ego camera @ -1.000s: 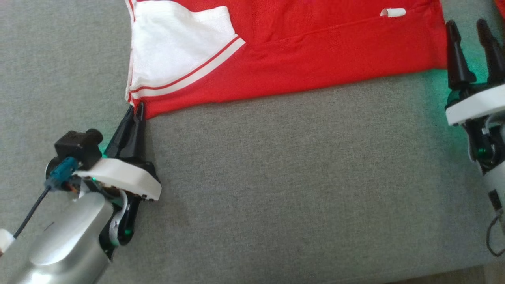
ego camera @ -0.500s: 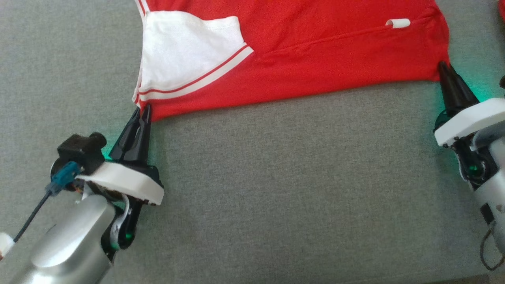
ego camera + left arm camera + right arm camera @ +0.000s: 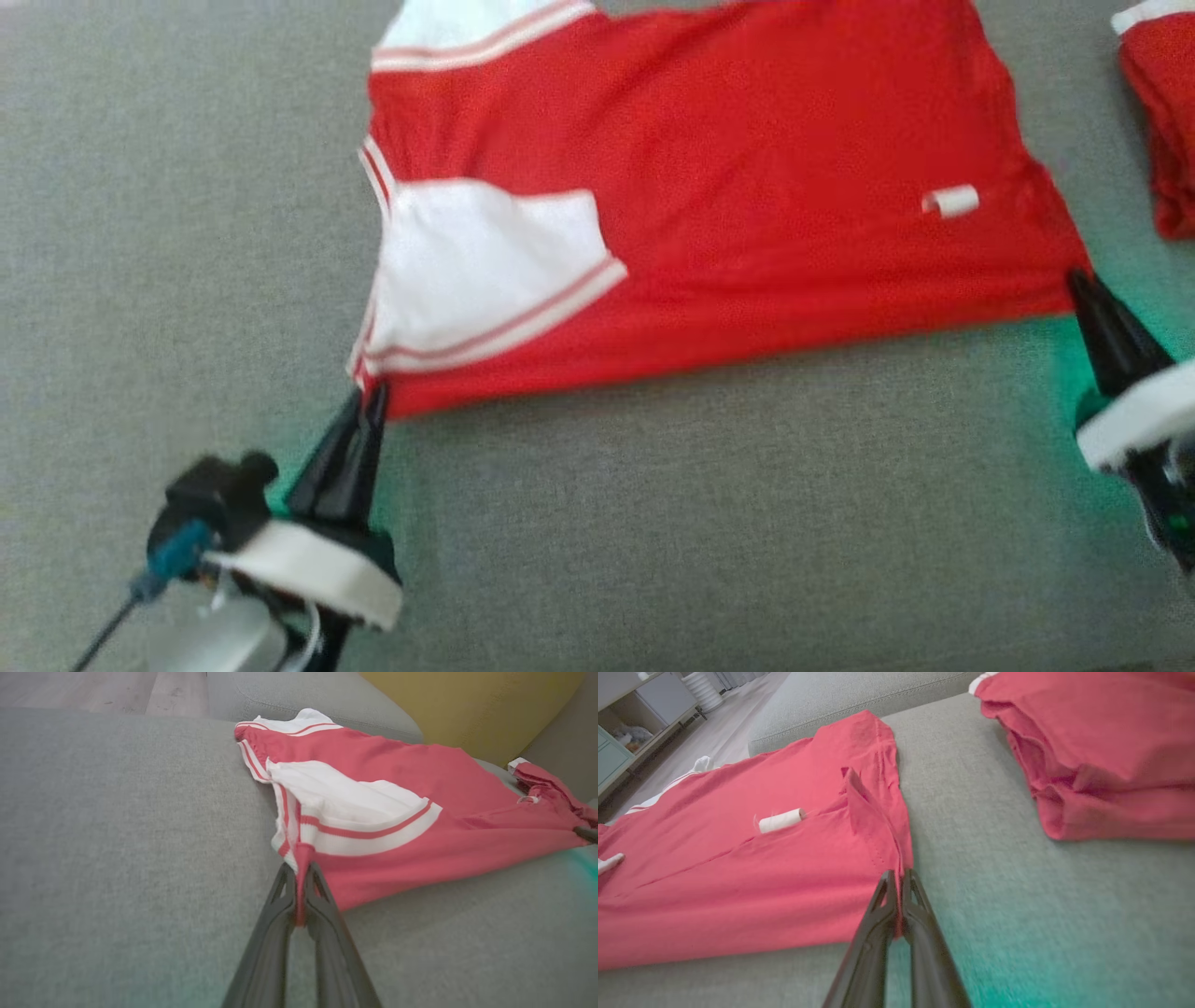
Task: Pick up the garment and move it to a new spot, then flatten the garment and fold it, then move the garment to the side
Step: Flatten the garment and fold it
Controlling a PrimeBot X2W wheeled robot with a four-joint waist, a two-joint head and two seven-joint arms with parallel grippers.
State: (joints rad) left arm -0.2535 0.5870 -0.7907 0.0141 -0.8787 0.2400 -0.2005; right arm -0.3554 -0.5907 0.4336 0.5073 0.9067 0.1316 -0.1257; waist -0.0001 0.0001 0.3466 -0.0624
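Observation:
The garment (image 3: 747,187) lies spread on the grey cushion, red mesh with a white panel edged by red stripes at its left side and a small white tag near its right edge. My left gripper (image 3: 366,399) is shut on the garment's near left corner (image 3: 299,858), the red cloth pinched between its dark fingers. My right gripper (image 3: 1078,280) is shut on the near right corner (image 3: 899,877). The near hem runs stretched between the two grippers. Any lettering is hidden.
A plainer folded red garment (image 3: 1162,121) (image 3: 1101,756) lies at the far right on the cushion. The grey cushion (image 3: 653,523) spreads toward me. A yellow cushion (image 3: 467,704) stands behind; wooden floor and a cabinet (image 3: 626,718) lie beyond.
My right gripper went from open beside the garment's right corner to shut on it. The head camera has tilted, so more of the garment shows; both grippers hold the corners nearer to me.

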